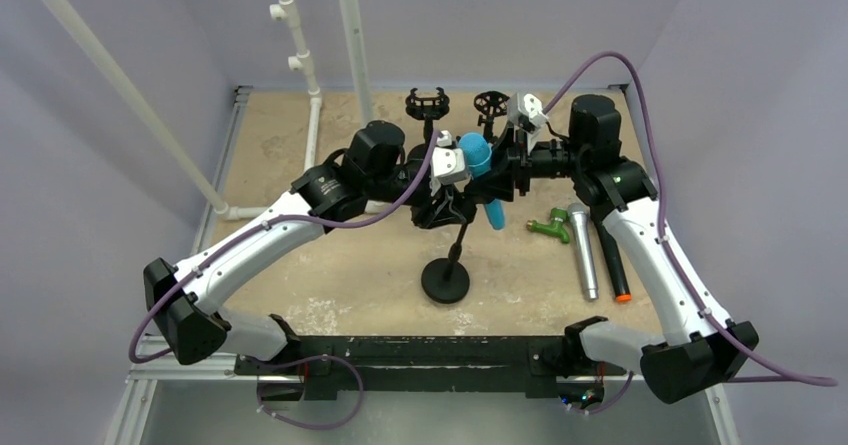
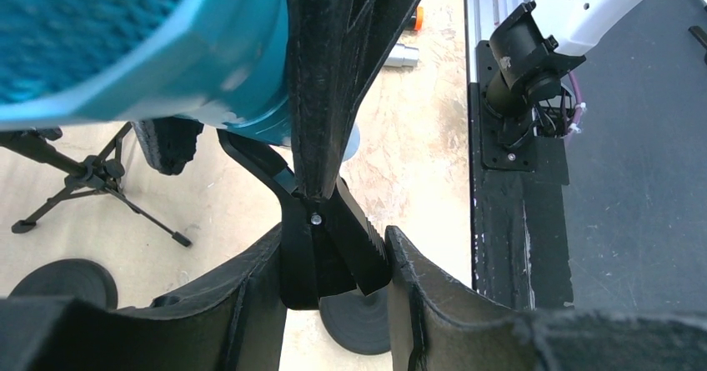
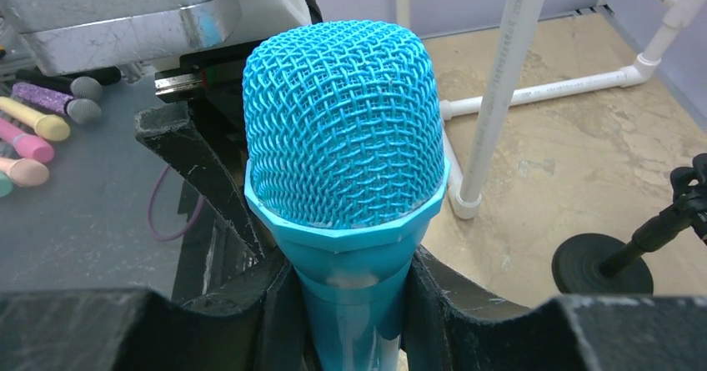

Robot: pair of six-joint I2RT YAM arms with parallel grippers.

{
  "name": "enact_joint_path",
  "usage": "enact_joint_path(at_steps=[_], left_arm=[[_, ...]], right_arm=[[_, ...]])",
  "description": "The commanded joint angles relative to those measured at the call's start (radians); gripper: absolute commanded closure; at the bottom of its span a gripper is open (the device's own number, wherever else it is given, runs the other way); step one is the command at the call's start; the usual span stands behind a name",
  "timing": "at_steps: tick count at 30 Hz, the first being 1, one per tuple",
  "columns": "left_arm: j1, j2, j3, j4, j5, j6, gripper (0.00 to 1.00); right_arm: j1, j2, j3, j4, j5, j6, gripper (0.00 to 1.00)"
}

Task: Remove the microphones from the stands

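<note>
The blue microphone slants through the clip atop the black stand, near the table's middle. My right gripper is shut on the microphone just below its mesh head, with a finger pressing on each side of the neck. From the left, my left gripper is shut on the clip's two black handles, with the stand's round base below it. The same microphone's head fills the top left of the left wrist view. In the top view the two grippers meet at the stand's top.
Two more black stands sit at the back. A green tap and silver and black orange-tipped microphones lie to the right. White pipes rise at the back left. Several coloured microphones lie off the table.
</note>
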Motion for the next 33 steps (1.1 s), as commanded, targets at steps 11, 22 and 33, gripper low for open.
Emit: enact_joint_path(at_steps=[11,22,33], left_arm=[[0.094,-0.098,-0.084,0.057,0.021,0.043,1.0],[0.121,-0.154,-0.151,0.116,0.054,0.02,1.0],[0.121,-0.19,-0.182,0.143,0.021,0.031,1.0]], right_arm=[[-0.045,-0.087,0.007,-0.085,0.154,-0.047,1.0],[-0.125,-0.148,-0.037,-0.069,0.251,0.012,1.0],[-0.194,-0.185,0.003,-0.362,0.748,-0.089,1.0]])
